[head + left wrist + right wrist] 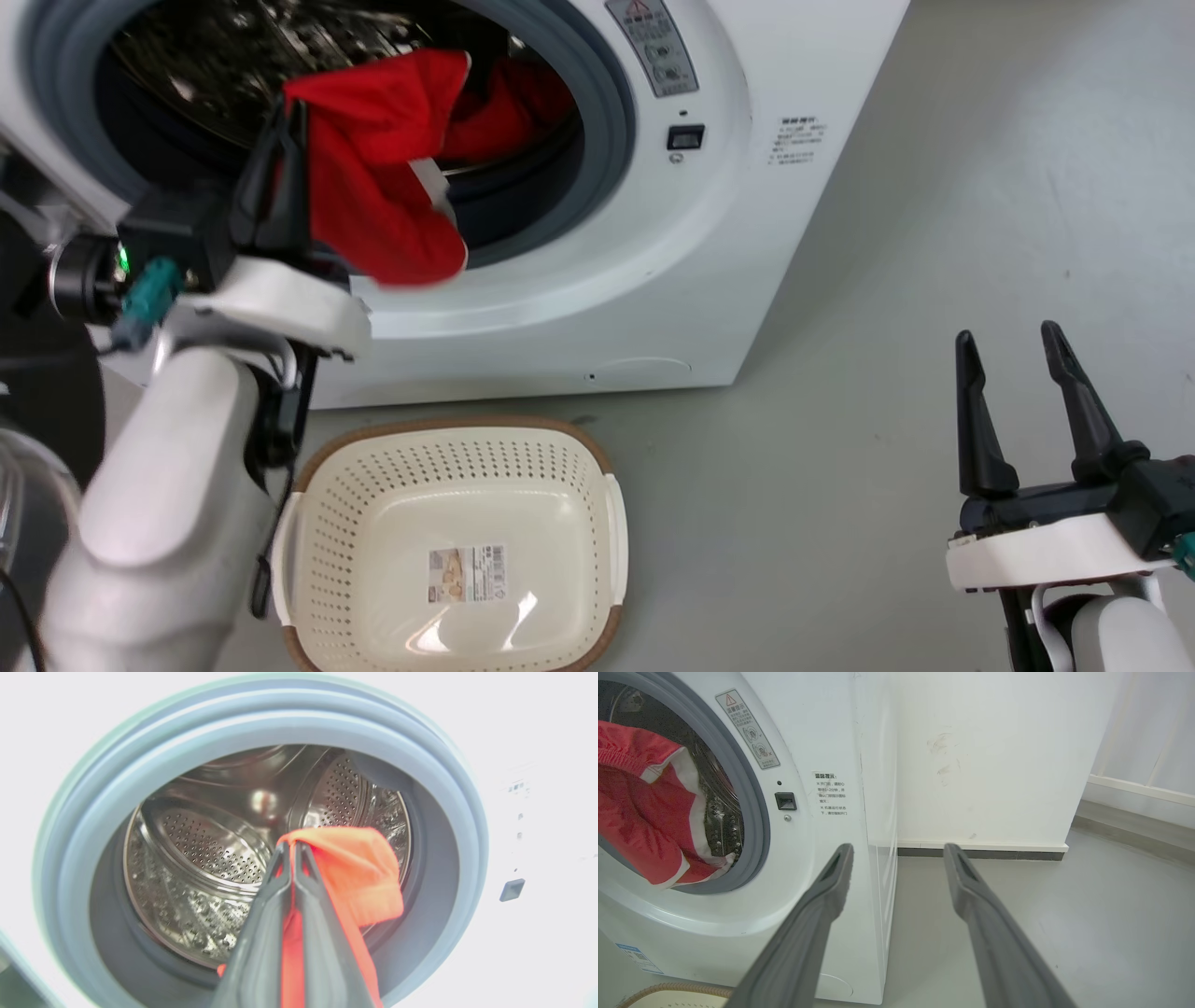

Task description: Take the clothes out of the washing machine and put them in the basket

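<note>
The left gripper (290,847) has its jaws pressed together on a fold of the clothes (373,187), which hang red from the mouth of the washing machine (709,233); their far part trails back into the drum (196,858), and whether it is one garment or more cannot be told. The basket (448,434) stands on the floor (934,233) just near of the machine, its near edge cut off and its left side partly hidden by the left forearm (159,485). Off to the right, the right gripper (1006,329) holds its jaws well apart on nothing.
</note>
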Controlling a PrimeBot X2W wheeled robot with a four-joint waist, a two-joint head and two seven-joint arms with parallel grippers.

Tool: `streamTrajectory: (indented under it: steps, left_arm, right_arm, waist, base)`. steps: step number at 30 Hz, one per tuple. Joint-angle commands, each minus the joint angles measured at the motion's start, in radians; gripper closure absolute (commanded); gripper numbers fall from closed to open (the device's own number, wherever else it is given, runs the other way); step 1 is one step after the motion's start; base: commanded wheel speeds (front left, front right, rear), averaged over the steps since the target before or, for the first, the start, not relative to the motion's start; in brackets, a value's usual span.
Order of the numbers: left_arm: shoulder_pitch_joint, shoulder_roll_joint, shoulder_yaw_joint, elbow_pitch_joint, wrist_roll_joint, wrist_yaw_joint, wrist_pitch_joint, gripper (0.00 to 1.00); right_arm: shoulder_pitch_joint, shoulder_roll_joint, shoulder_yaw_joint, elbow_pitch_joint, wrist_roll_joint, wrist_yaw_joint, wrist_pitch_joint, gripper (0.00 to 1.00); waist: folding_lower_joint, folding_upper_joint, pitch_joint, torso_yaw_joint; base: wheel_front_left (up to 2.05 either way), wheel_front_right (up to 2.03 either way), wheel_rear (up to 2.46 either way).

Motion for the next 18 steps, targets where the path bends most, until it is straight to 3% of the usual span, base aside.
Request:
streamTrajectory:
  steps: [1,8,14,18]
  left_arm:
    - [0.038,-0.010,0.019,-0.032,0.014,0.004,-0.002,1.00]
    - [0.256,-0.046,0.089,-0.246,0.071,0.000,-0.002,1.00]
    - [0.401,-0.058,0.088,-0.313,0.056,0.007,-0.002,1.00]
    - [0.464,-0.060,0.067,-0.287,0.037,-0.004,0.019,1.00]
  right_arm:
    - [0.018,0.000,0.002,0.001,-0.010,-0.001,-0.002,0.00]
    - [0.042,0.000,-0.004,0.003,-0.016,-0.001,-0.002,0.00]
    - [0.043,0.000,-0.001,-0.004,-0.024,-0.001,-0.002,0.00]
    - [0.039,0.000,0.004,-0.006,-0.026,-0.001,-0.002,0.00]
  waist:
    - [0.0002,-0.0001,-0.033,0.022]
    - [0.0002,-0.0001,-0.082,0.050]
    - [0.0002,-0.0001,-0.072,0.067]
    - [0.0002,-0.0001,-0.045,0.074]
  base:
    - [0.00,0.00,0.00]
    - [0.00,0.00,0.00]
    - [0.00,0.00,0.00]
    - [0.00,0.00,0.00]
